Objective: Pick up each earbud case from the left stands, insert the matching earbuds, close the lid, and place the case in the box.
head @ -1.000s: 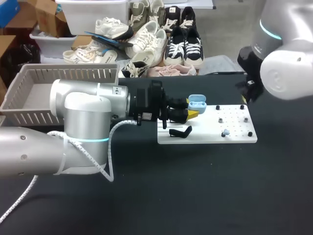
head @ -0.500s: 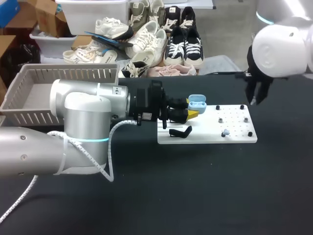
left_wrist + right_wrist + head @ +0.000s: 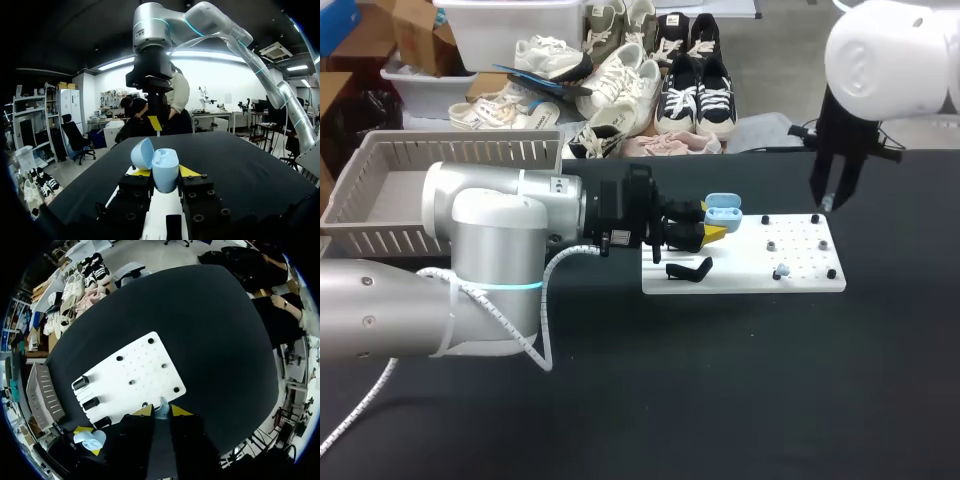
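One grey slatted basket (image 3: 460,150) stands leftmost. The left gripper (image 3: 165,171) clamps one smooth, rounded pale-blue case (image 3: 164,162), lid open, over one flat white pegged board (image 3: 740,265). One earbud (image 3: 781,270) sits on the board. A second earbud (image 3: 161,407) is pinched in the right gripper (image 3: 161,412), above the board.

The surface (image 3: 740,390) is a broad table topped in matte black, running across the head view from side to side, with its far edge straight and level at the back right. Light falls on it evenly from above. Shadows are soft and faint, and the black top shows a dull grey sheen in the left wrist view.
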Robot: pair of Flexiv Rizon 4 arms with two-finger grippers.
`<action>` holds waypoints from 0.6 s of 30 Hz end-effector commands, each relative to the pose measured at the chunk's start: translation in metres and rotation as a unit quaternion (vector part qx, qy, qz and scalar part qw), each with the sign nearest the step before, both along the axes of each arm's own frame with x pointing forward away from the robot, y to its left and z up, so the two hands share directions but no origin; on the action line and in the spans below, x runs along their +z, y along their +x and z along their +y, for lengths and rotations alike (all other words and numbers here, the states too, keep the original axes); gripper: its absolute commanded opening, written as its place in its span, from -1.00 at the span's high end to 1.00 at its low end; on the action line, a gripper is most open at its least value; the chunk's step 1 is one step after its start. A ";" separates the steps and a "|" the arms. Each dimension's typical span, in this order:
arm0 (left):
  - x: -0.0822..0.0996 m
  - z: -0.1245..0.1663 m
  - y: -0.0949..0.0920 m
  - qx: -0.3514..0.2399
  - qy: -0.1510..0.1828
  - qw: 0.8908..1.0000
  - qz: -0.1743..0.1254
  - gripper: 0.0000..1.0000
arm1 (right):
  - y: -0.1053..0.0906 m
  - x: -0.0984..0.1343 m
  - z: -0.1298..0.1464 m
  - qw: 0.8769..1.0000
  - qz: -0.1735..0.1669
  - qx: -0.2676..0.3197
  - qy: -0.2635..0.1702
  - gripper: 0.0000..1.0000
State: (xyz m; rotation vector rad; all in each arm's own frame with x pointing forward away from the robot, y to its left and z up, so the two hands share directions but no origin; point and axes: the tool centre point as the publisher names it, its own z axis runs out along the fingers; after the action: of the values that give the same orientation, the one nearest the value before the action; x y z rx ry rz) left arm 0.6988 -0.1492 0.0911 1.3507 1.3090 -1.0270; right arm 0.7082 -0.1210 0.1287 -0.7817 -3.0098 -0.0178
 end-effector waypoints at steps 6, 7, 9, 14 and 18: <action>-0.001 0.000 0.000 0.000 -0.002 1.000 -0.001 1.00 | -0.022 0.022 0.025 0.999 -0.012 -0.045 -0.012 1.00; -0.001 0.000 0.000 0.000 -0.002 1.000 -0.001 1.00 | -0.024 0.024 0.028 0.999 -0.013 -0.046 -0.013 1.00; -0.001 0.000 0.000 0.000 -0.002 1.000 -0.001 1.00 | -0.027 0.029 0.035 0.998 -0.016 -0.050 -0.019 1.00; -0.001 0.000 0.000 0.000 -0.002 1.000 -0.001 1.00 | -0.033 0.033 0.050 0.998 -0.019 -0.057 -0.031 1.00; -0.001 0.000 0.000 0.000 -0.002 1.000 -0.001 1.00 | -0.035 0.033 0.058 0.997 -0.021 -0.062 -0.030 1.00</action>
State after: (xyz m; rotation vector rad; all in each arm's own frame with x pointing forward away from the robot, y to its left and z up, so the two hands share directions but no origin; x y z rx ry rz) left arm 0.6988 -0.1492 0.0911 1.3507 1.3090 -1.0271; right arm 0.6775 -0.0665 0.1623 -0.9737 -2.9917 0.0438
